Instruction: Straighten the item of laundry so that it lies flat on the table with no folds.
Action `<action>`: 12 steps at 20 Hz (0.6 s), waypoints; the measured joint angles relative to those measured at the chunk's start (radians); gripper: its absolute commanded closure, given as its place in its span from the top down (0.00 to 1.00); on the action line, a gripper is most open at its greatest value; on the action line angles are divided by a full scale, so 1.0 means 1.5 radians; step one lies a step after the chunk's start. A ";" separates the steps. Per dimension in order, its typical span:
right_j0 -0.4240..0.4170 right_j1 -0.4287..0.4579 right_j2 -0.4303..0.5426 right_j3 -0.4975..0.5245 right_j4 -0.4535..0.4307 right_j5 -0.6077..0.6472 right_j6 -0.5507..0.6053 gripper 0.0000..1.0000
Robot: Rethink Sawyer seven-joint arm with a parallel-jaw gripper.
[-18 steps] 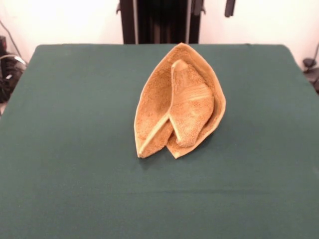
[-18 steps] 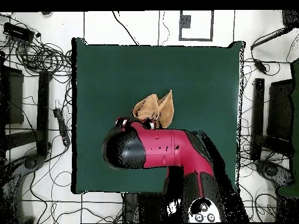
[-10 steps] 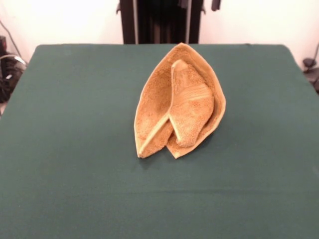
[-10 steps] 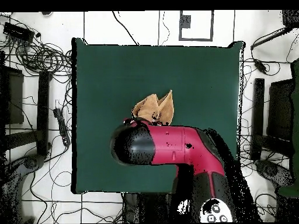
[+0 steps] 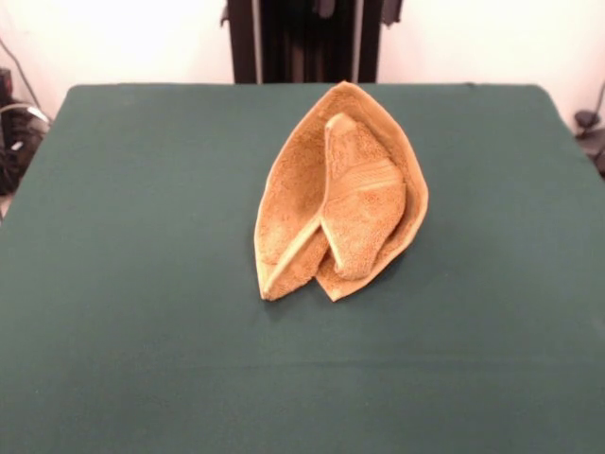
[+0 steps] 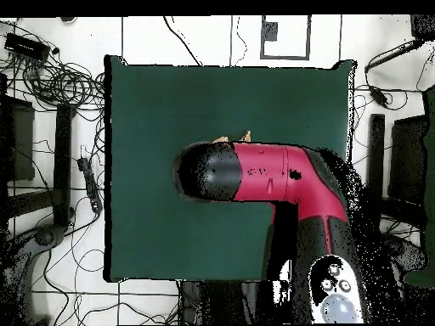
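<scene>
Arm (image 6: 255, 174) now over folded towel (image 5: 338, 194)

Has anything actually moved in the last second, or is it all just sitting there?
Only the arm moved. Seen from above, it swung toward the table's far side and to the picture's right, and now hides nearly all of the towel. The towel stayed as it was: same folded heap, same spot on the table. Nothing was grabbed or released.
</scene>
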 measured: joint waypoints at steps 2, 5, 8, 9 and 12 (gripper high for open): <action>0.000 0.009 0.002 -0.017 0.000 0.000 0.000 1.00; 0.001 0.033 0.005 -0.061 0.000 0.000 0.000 1.00; 0.003 0.060 0.006 -0.099 0.000 0.000 0.000 1.00; 0.003 0.069 0.006 -0.109 0.000 0.000 0.000 1.00; 0.003 0.088 0.006 -0.125 0.000 0.000 0.000 1.00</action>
